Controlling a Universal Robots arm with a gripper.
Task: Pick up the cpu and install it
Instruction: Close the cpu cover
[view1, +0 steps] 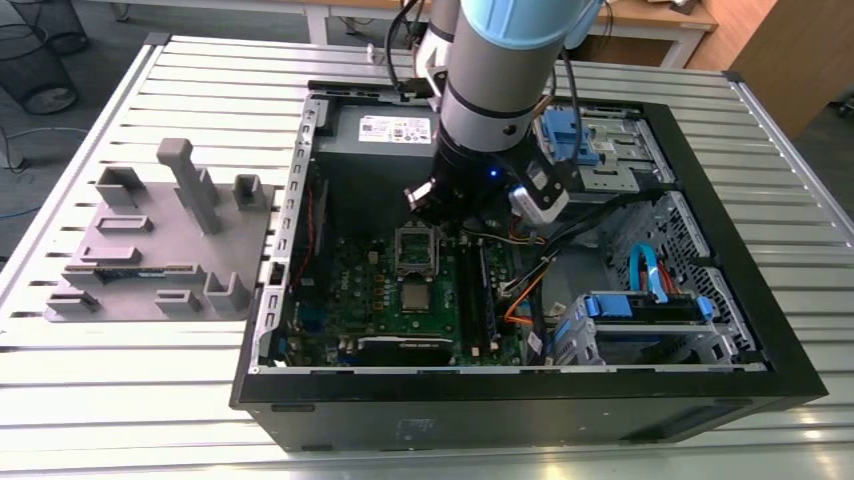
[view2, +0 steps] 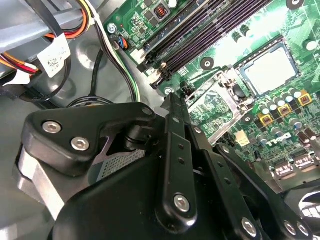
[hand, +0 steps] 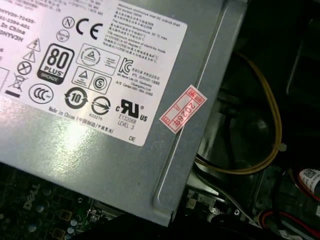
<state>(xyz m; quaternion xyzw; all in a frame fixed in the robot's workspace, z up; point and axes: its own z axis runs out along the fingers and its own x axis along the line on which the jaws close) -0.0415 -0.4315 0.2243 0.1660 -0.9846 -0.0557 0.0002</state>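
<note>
Small flat square cpu with a silvery-grey top (view1: 418, 295) lies in its socket near the middle of the green motherboard (view1: 354, 268), apparently already placed. The silver hinged socket frame (view2: 215, 102) stands open beside it, so clamping seems left. The black gripper (view1: 441, 212) hangs near, apart from the chip; it is closed, holding nothing.

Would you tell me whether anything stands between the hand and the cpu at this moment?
Nothing visible covers the cpu: its metal top lies bare on the motherboard. In the second wrist view the silver frame sits beside it, on the side toward the hand, not over it.
</note>
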